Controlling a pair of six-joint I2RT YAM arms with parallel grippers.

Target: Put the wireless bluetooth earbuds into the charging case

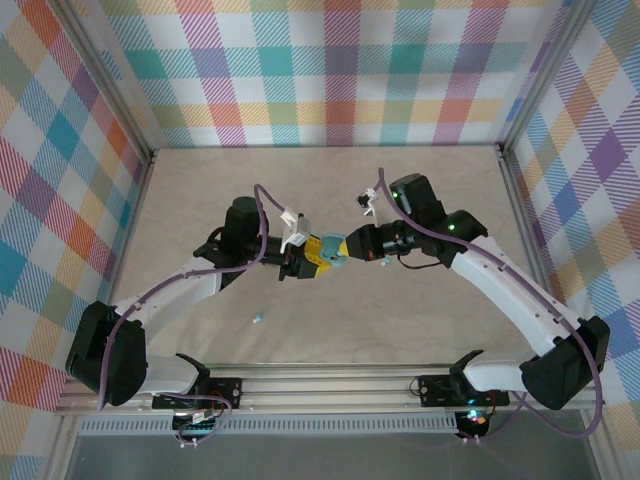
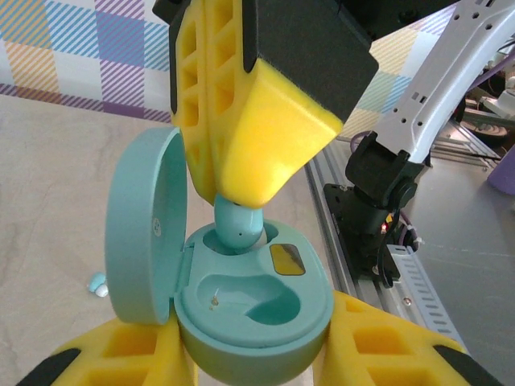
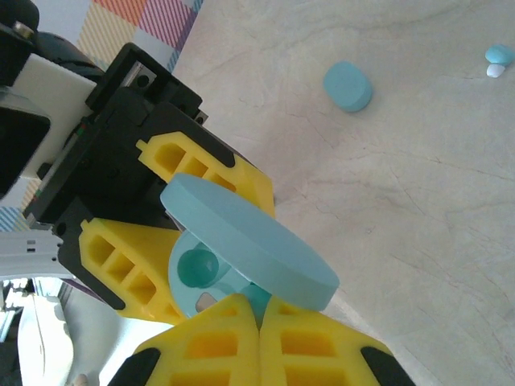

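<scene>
The left fingers (image 2: 378, 342) clamp one open teal case (image 2: 265, 318), the right fingers (image 3: 209, 346) pinch one earbud (image 2: 238, 227) standing in one of its two wells, while a second earbud (image 3: 499, 55) and one rounder teal bit (image 3: 348, 85) lie loose on the table (image 3: 418, 201).

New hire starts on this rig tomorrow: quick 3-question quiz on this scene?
1. Fill in: the right gripper tip sits on an ___ at the case slot.
2. What holds the case? A. left gripper B. right gripper C. nothing, it lies on the table
3. True or false: the lid is shut.
Key: 1 earbud; 2 A; 3 false, the lid is open.
</scene>
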